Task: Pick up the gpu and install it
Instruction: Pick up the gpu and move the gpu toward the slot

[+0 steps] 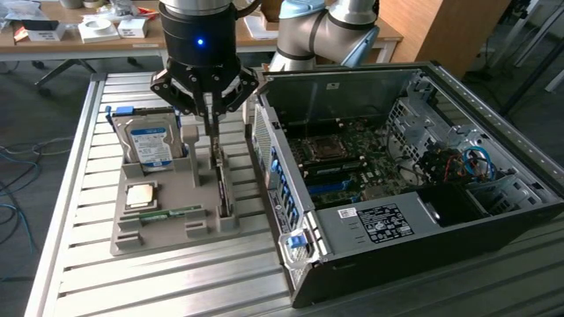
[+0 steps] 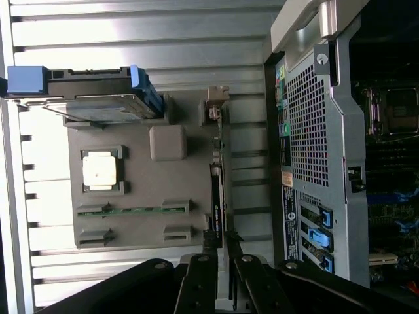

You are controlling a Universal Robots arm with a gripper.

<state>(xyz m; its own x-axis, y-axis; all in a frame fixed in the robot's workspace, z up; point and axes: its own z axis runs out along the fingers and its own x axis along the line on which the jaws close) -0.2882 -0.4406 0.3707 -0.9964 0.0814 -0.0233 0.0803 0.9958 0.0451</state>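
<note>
Gripper (image 1: pixel 212 140) (image 2: pixel 221 241) is directly over the gpu (image 1: pixel 222 185) (image 2: pixel 217 190), a thin dark expansion card with a silver metal bracket at one end. It is over about the middle of the card's length. The pincer is nearly shut. Can't tell whether it is clamped on the card or free of it.

The gpu stands on edge in a slot of the grey moulded parts holder (image 1: pixel 168 232) (image 2: pixel 144 186), on the side of the holder next to the PC. The card is seated in the holder, not in the machine.

The same holder carries:
- a silver hard drive with a blue-and-white label (image 1: pixel 150 145) (image 2: pixel 98 104), upright
- a square silver CPU chip (image 1: pixel 141 196) (image 2: pixel 99 170), lying flat
- a narrow green memory stick (image 1: pixel 172 213) (image 2: pixel 131 210)

The black open desktop case (image 1: pixel 397 264) (image 2: pixel 314 131) lies on its side just beside the holder, at the exterior view's right, with the green motherboard (image 1: pixel 344 158) exposed. Both sit on the slatted aluminium table (image 1: pixel 84 218) (image 2: pixel 131 39).
</note>
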